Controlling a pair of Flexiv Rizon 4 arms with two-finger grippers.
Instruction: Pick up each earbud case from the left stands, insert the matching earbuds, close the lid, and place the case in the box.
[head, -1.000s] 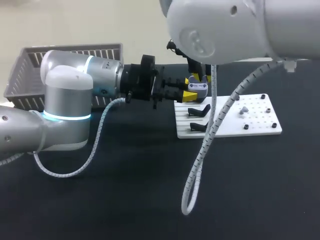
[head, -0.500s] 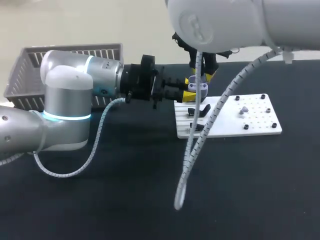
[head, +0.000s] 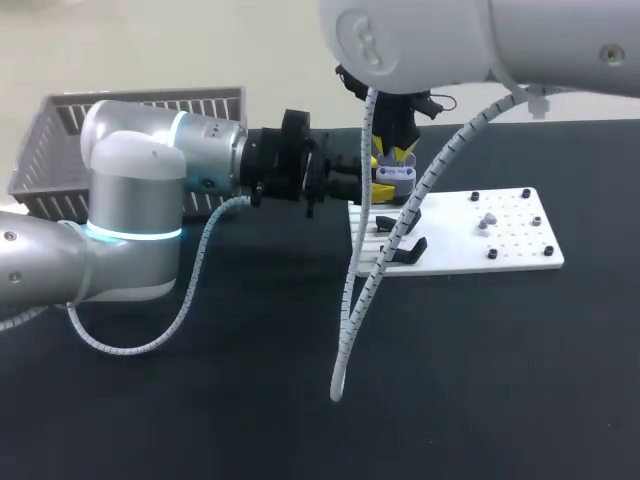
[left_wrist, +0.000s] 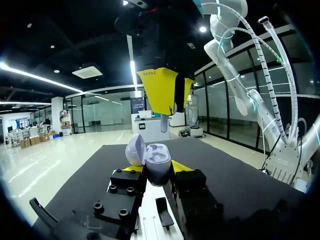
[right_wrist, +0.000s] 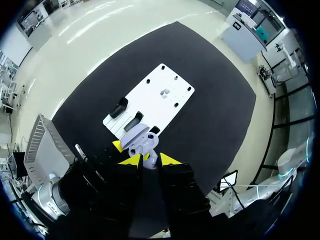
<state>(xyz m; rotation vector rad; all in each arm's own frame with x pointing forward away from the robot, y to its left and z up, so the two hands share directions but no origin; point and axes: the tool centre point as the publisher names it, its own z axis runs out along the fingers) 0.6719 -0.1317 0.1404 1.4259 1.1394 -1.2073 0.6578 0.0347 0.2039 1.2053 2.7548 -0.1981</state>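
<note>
A lavender earbud case is held level above the back left corner of the white board. Its lid stands open. My left gripper is shut on its body from both sides. Straight above the open case hangs my right gripper, pointing down. It is shut on a small pale earbud, whose stem hangs just over the case's cavity. From the right wrist view, the case lies right under the fingers.
Another earbud sits on the board among black pegs. Two empty black stands are at the board's left end. A grey slatted basket stands at the back left. The right arm's cable dangles in front of the board.
My right arm has turned above the case and its hanging cable has swung to the left. The left arm and the case have kept still.
</note>
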